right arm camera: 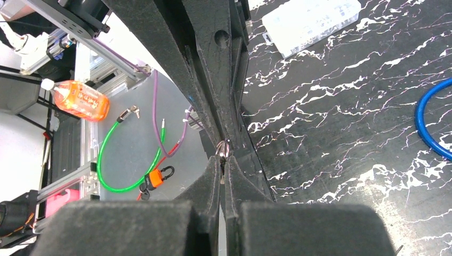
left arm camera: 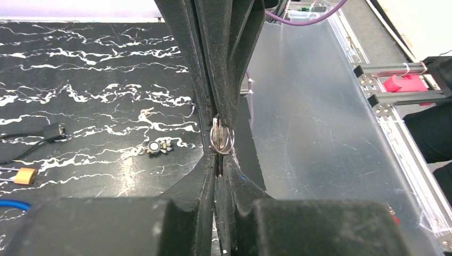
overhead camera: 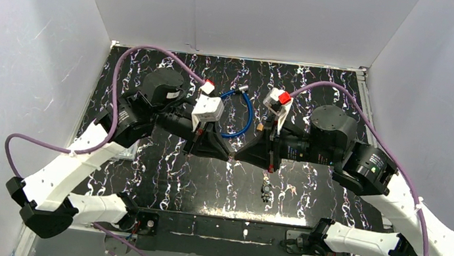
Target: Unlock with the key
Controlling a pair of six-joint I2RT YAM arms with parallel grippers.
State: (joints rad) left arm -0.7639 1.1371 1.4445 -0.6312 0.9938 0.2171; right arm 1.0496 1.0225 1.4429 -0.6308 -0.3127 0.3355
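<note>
Above the middle of the surface, tip against tip, the left fingers and the right fingers are both pressed together on the key, so the step in hand is judged to be a handover between the arms. To do this well, the receiving grip should be confirmed as firm on the flat of the key before the other pair is spread. The release should be made without sideways pull, since the key could be twisted or dropped. Enough blade should be left protruding to reach a keyhole; how much protrudes cannot be told, as it is hidden between the pads. In the left wrist view the key ring is seen at the narrow gap between the two sets of tips, with the key's lower part held between the left fingers and its upper part under the right ones. A small brass padlock and a blue cable lie on the surface, well apart from the fingers.
</note>
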